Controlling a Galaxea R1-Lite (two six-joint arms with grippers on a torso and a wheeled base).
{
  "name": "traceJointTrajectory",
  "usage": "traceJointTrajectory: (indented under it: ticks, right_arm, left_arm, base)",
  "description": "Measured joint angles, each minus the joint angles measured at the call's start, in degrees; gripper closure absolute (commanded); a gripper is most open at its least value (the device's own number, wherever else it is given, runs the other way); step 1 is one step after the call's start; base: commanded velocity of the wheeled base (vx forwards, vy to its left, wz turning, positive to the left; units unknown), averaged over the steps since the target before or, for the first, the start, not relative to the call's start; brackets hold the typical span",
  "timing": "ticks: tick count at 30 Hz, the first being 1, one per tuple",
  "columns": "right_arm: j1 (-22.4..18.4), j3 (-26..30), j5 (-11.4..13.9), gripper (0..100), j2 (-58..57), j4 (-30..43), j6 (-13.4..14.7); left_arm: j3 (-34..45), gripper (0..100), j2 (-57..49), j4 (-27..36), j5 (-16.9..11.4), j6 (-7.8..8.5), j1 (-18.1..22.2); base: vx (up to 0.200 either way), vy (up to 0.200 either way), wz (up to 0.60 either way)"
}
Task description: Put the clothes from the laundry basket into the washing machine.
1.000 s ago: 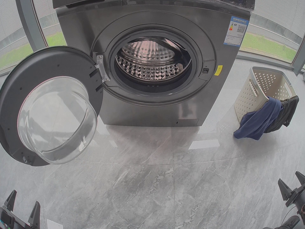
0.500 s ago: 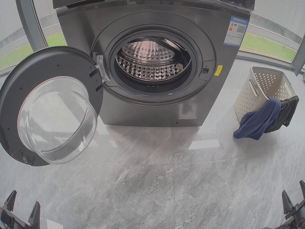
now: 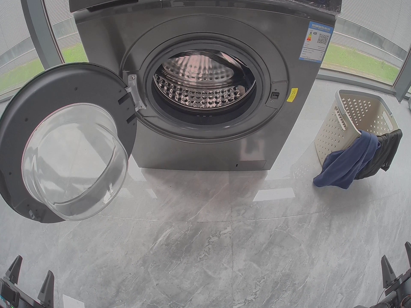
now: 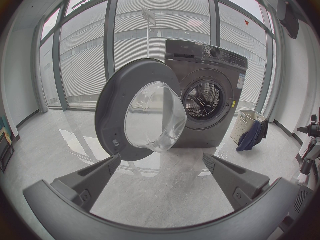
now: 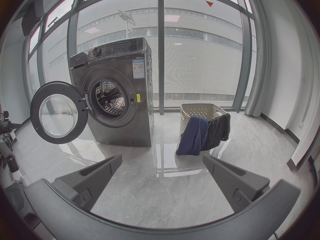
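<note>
Holding left hand (image 4: 160,165) low over pale grey floor (image 4: 160,190), fingers (image 4: 96,174) spread wide, gripping nothing. Facing washing machine (image 4: 213,134) standing before tall windows (image 4: 83,50), well apart from hand. Noting door (image 4: 111,117) hanging fully open, clear glass bowl (image 4: 155,117) bulging outward and hiding part of machine's front. Seeing steel drum (image 4: 201,99) through round opening. Spotting laundry basket (image 4: 243,121) sitting on floor just beside machine, on side away from door hinge. Recording blue garment (image 4: 248,139) draping over basket rim and reaching down to floor. Logging black garment (image 4: 265,129) hanging next to it, touching it.
</note>
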Motion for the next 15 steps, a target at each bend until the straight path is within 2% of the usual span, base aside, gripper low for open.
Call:
traceJointTrajectory:
  ticks: [8,15]
  right_arm:
    - [0.0,0.0,0.0,0,0.0,0.0,0.0]
    - [0.0,0.0,0.0,0,0.0,0.0,0.0]
  left_arm:
    - [0.0,0,0.0,0.0,0.0,0.06,0.0]
    - [0.0,0,0.0,0.0,0.0,0.11,0.0]
  base:
    - [0.000,0.000,0.00]
    - [0.200,0.000,0.00]
